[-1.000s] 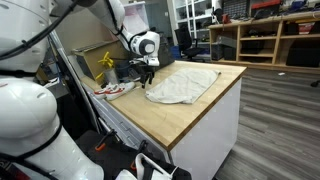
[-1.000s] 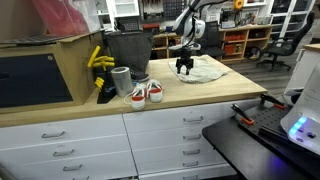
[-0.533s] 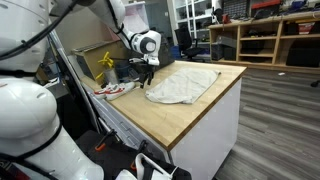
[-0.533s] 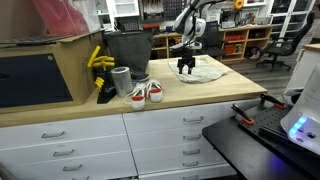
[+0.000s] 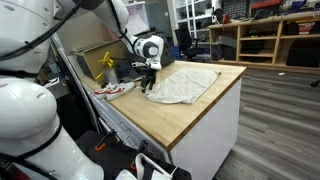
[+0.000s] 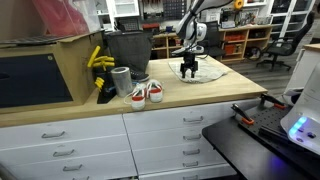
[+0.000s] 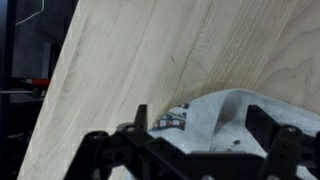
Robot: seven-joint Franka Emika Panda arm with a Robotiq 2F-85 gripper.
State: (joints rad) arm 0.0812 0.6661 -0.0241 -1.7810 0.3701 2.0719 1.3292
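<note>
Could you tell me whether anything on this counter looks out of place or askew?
The cloth lies rumpled and skewed on the counter, its edge beneath the open gripper. Sneakers sit beside a cup, odd for a worktop.

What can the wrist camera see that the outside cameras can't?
Only the wrist view shows the wood grain up close and a small dark mark at the corner of the cloth. Only an exterior view shows the sneakers, the grey cup, the dark bin and the drawers. Both show the open gripper low over the white cloth on the wooden countertop.
</note>
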